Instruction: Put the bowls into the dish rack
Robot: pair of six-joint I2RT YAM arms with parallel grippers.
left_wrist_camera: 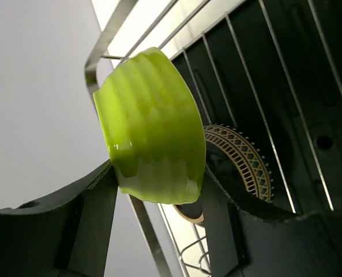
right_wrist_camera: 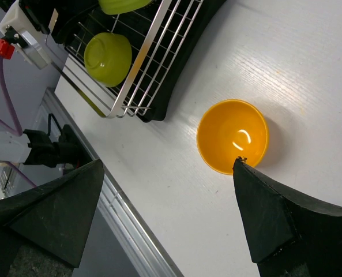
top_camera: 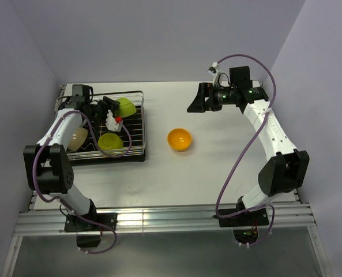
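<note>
The chrome dish rack on its black tray stands at the left. My left gripper is shut on a lime-green bowl, held tilted over the rack's far right corner. A black patterned bowl stands on edge in the rack behind it. A second lime-green bowl and a white bowl sit in the rack. The orange bowl lies upright on the table to the right of the rack. My right gripper is open and empty, raised above and beyond the orange bowl.
The left arm and its purple cable cross the rack's left side. The rack shows in the right wrist view at the top left. Grey walls enclose the table on three sides. An aluminium rail runs along the near edge.
</note>
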